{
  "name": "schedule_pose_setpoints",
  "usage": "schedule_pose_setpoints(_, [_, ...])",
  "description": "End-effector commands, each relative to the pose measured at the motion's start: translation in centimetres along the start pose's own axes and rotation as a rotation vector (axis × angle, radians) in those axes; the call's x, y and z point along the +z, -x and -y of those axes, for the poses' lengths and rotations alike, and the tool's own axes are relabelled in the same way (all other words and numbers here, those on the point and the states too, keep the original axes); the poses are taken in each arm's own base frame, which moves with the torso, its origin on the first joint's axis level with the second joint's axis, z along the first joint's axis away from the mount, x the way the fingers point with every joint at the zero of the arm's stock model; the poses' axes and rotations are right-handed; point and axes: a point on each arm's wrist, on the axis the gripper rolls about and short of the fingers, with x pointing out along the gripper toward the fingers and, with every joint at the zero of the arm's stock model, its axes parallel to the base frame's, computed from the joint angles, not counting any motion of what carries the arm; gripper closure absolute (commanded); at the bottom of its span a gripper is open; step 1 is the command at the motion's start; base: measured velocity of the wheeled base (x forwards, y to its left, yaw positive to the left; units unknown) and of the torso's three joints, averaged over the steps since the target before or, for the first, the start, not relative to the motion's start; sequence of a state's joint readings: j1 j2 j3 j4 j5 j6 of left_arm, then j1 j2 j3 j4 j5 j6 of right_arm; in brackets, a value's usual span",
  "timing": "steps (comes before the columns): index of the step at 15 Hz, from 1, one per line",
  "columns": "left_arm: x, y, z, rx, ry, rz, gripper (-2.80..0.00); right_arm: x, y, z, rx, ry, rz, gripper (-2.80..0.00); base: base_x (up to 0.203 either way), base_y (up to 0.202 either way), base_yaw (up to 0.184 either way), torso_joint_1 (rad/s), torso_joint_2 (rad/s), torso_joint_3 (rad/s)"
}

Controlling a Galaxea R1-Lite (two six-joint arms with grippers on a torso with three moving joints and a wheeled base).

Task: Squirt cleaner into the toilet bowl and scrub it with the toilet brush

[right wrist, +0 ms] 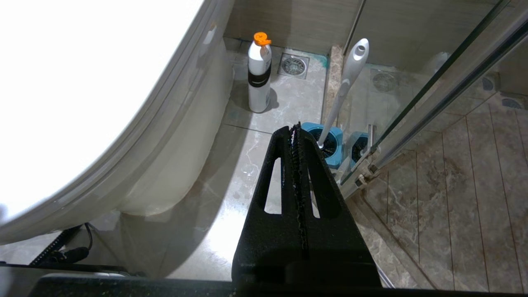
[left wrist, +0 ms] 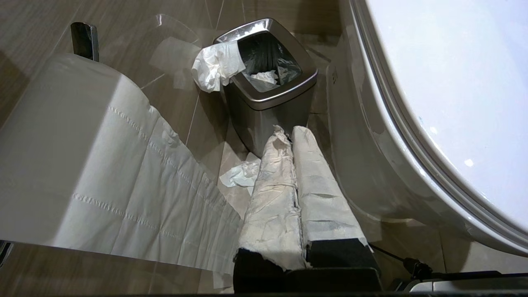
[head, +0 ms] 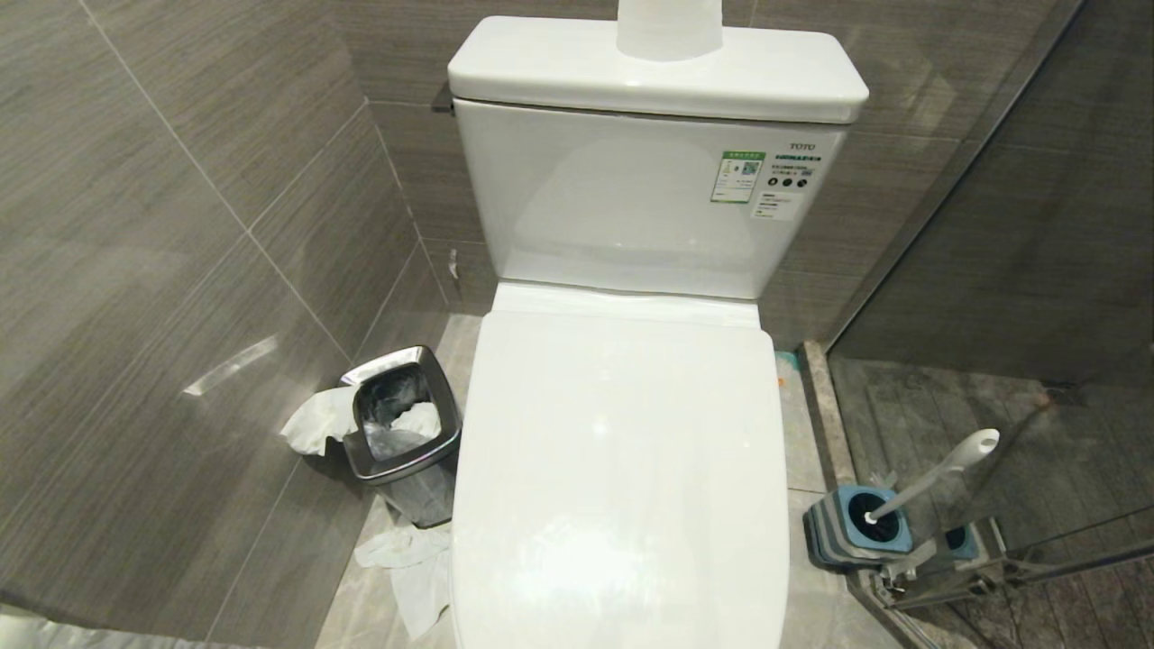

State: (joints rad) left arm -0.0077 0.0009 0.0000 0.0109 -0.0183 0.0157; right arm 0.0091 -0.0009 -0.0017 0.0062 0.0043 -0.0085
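Toilet [head: 622, 469]: lid down, bowl hidden; lift lid first.
Bottle [right wrist: 259, 74]: on floor beside toilet base.
Brush [right wrist: 344, 88]: in holder [right wrist: 326, 142] by glass.
Left end effector [left wrist: 288, 134], right end effector [right wrist: 296, 128]: together, empty, low at toilet's sides.

- Toilet lid [head: 622, 469]: glossy, smooth white plastic.
- Waste bin [head: 403, 433]: brushed steel with a shiny rim.
- Wall tiles [head: 162, 234]: grey, faintly streaked, satin sheen.
- Toilet brush [head: 938, 476] handle: smooth white plastic.
- Left gripper [left wrist: 291, 136] fingers: wrapped in crumpled white paper.
- Right gripper [right wrist: 296, 132]: matt, grainy black plastic.
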Motion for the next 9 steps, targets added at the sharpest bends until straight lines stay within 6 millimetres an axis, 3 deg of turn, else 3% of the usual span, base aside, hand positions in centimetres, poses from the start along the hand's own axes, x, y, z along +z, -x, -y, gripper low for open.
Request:
schedule_pose_setpoints(1, [-0.08, -0.03, 0.00, 0.000, 0.000, -0.004, 0.00, 0.00, -0.01, 0.00, 0.001, 0.001, -0.001, 0.00, 0.000, 0.000, 0.000, 0.000, 0.00, 0.000])
schedule_pose_setpoints(9, [-0.08, -0.03, 0.00, 0.000, -0.001, -0.004, 0.00, 0.00, -0.01, 0.00, 0.000, 0.001, -0.001, 0.00, 0.000, 0.000, 0.000, 0.000, 0.00, 0.000])
